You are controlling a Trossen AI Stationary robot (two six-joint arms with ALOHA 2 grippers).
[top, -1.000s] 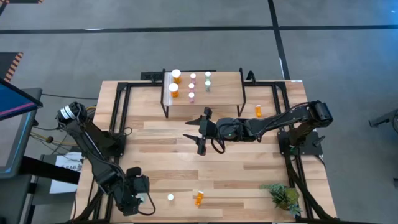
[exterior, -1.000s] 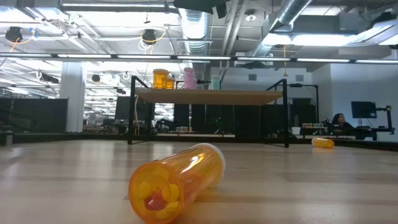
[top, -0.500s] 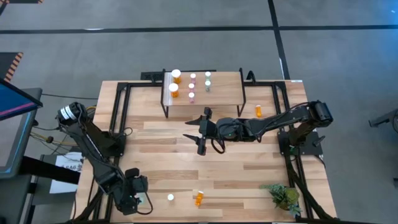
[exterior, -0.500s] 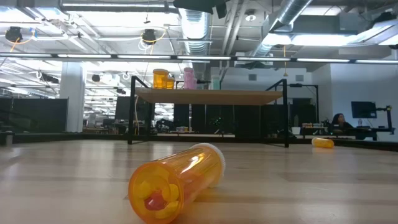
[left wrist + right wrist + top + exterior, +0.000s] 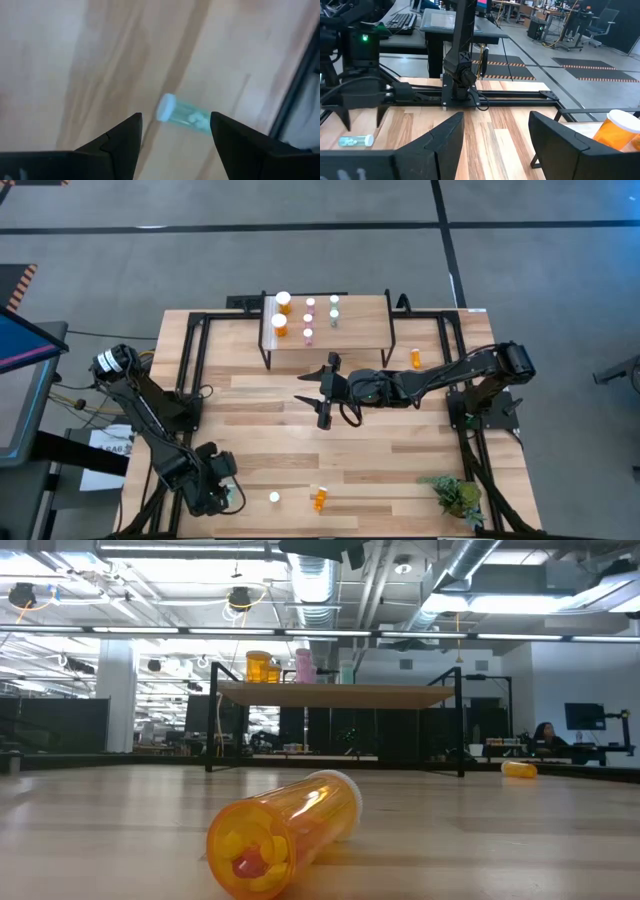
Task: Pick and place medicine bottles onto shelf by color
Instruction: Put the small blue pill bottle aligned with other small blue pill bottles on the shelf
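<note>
At the bench's near left corner, the left gripper (image 5: 172, 132) hovers with fingers spread wide over a teal bottle (image 5: 184, 113) lying on its side, while the right gripper (image 5: 322, 390) waits at mid-bench in front of the shelf (image 5: 350, 335), its fingers also wide apart and empty. The shelf already carries orange, pink and green bottles; two orange ones remain on the bench, one near the front edge (image 5: 319, 500) and one beside the shelf (image 5: 416, 358). A round bottle lying flat could roll away if one finger touches first. Both wrist views show the teal bottle's body below the fingers; from above just a bit of it shows beside the gripper, and the low view misses it altogether.
</note>
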